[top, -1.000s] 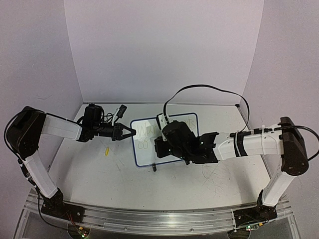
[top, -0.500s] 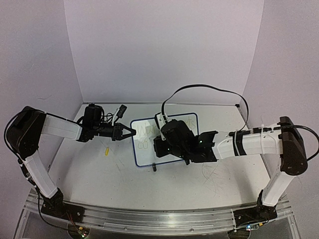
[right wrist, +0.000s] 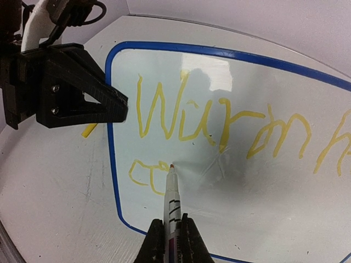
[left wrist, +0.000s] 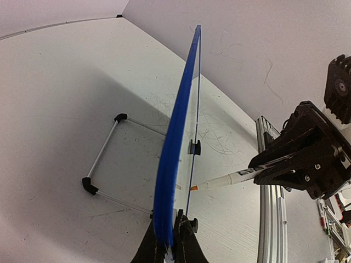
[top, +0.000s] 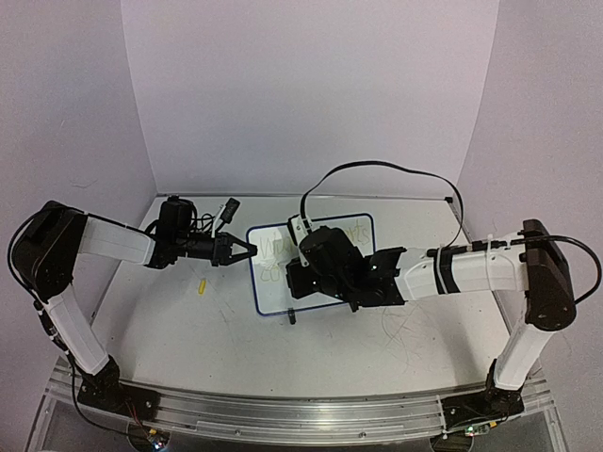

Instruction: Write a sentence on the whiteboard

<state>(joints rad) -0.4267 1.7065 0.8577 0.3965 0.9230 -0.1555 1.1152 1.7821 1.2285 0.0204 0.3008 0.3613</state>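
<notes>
Left gripper [top: 243,250]: closed, clamped on the blue frame at the left edge of the whiteboard [top: 275,298], toward its upper corner. The left wrist view confirms both fingers pinching that frame edge-on.

Right gripper [right wrist: 169,236]: closed on a marker [right wrist: 171,198], positioned in front of the whiteboard's writing face, low and left of centre.

Table [top: 188,339]: white and scuffed, with grey scratch marks around the whiteboard.

Whiteboard: propped up on the table between the 2 arms, writing face toward the arm bases. 2 black feet show at its lower edge.

Wire stand [left wrist: 104,164]: sits on the table behind the whiteboard, with 2 black end caps.

Sentence [right wrist: 219,123]: yellow strokes on the whiteboard. The upper line runs from the left frame toward the right, starting with what reads as "Wurm"; later letters run out of view. The lower line is only a few strokes near the left frame.

Marker: white barrel, tip just off the whiteboard at the right end of the lower line's strokes.

Yellow piece [top: 201,286]: small, on the table off the whiteboard's left edge, apart from it; what it is cannot be told.
</notes>
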